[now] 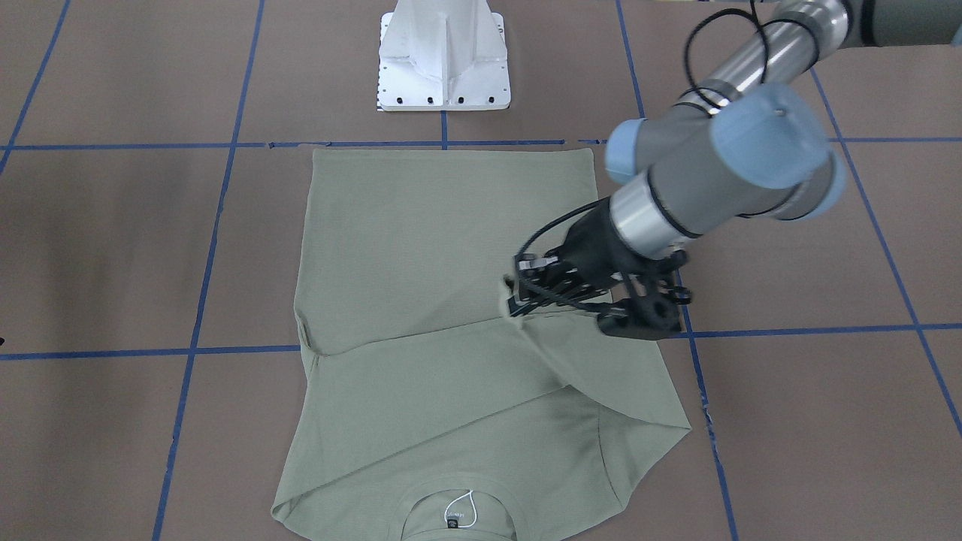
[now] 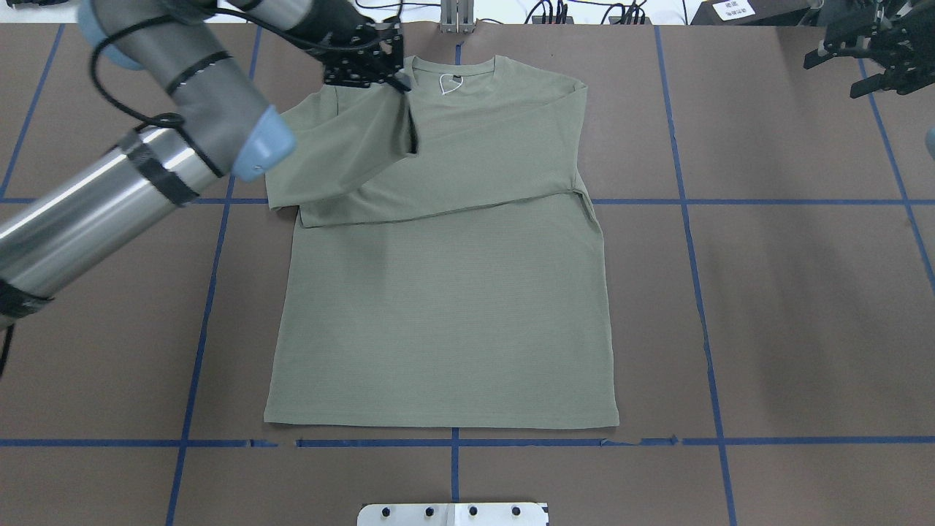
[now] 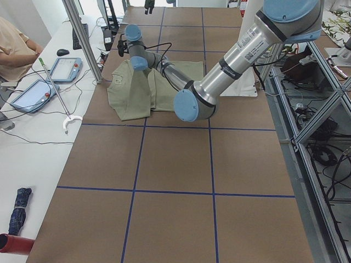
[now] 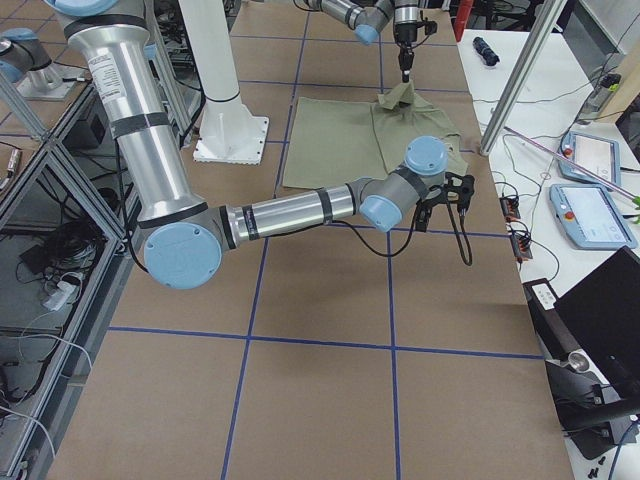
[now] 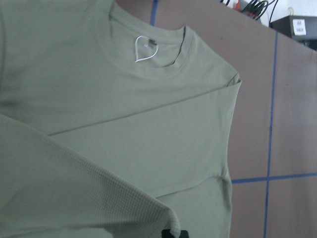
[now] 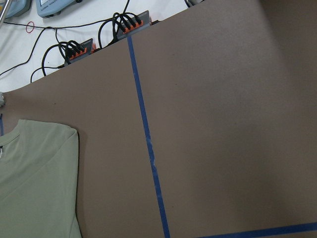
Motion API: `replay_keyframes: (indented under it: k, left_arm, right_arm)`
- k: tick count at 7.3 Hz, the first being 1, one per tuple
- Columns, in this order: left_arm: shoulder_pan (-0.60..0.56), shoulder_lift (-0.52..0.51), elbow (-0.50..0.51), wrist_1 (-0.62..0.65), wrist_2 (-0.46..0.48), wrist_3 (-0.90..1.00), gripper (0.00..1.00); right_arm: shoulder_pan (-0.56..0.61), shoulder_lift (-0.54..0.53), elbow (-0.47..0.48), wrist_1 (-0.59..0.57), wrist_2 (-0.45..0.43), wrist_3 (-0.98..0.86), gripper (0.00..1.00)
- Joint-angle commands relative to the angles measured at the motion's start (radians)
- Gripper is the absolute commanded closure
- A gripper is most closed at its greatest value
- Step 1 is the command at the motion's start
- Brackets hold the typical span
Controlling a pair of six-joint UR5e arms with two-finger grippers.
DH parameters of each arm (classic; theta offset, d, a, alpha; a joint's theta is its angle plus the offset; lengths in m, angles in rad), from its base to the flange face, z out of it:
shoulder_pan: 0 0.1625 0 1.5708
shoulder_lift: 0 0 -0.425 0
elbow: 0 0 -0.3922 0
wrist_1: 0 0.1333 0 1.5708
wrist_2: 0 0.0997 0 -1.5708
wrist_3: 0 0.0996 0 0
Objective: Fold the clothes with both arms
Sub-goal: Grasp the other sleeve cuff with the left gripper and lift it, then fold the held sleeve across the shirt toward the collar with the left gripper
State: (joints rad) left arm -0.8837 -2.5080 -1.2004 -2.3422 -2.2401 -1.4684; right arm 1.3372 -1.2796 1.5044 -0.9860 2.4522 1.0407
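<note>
The sage-green shirt (image 2: 445, 292) lies flat on the brown table, with its collar (image 2: 453, 73) at the far edge from the robot. One sleeve (image 2: 453, 190) is folded across the chest. My left gripper (image 2: 400, 82) is shut on the cuff of the other sleeve (image 1: 512, 294), holding it lifted over the chest beside the collar. In the left wrist view the neck loop (image 5: 144, 49) and a fingertip (image 5: 173, 233) at the bottom edge show. My right gripper (image 2: 833, 77) hangs open and empty over bare table, far right of the shirt, near the back edge.
The white pedestal base (image 1: 443, 60) stands behind the shirt's hem. Blue tape lines (image 2: 687, 219) grid the table. Cable plugs (image 6: 79, 49) line the far edge. A person (image 3: 16, 44) sits at a side desk with tablets (image 3: 66, 68).
</note>
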Motion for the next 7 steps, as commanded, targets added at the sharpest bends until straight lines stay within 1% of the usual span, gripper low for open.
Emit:
replay_keyframes:
  k: [1, 2, 3, 4, 5, 6, 7]
  left_arm:
    - [0.136, -0.193, 0.31, -0.205, 0.268, -0.098, 1.0]
    - [0.185, -0.207, 0.326, -0.212, 0.363, -0.099, 1.0]
    - [0.216, -0.225, 0.344, -0.218, 0.41, -0.099, 1.0]
    - [0.259, -0.271, 0.44, -0.259, 0.483, -0.101, 1.0]
    - [0.276, -0.297, 0.493, -0.276, 0.516, -0.102, 1.0]
    - [0.284, -0.317, 0.517, -0.279, 0.528, -0.102, 1.0]
    - [0.313, -0.331, 0.553, -0.307, 0.571, -0.104, 1.0]
  right_arm:
    - [0.02, -0.038, -0.001, 0.003, 0.007, -0.02, 0.0]
    - [0.022, -0.047, -0.001, 0.003, 0.007, -0.025, 0.0]
    - [0.031, -0.052, 0.0, 0.003, 0.014, -0.03, 0.0]
    - [0.043, -0.053, 0.002, 0.003, 0.036, -0.033, 0.0]
    - [0.043, -0.057, 0.003, 0.003, 0.037, -0.033, 0.0]
    - [0.043, -0.058, 0.007, 0.003, 0.037, -0.034, 0.0]
    - [0.043, -0.064, 0.011, 0.004, 0.037, -0.034, 0.0]
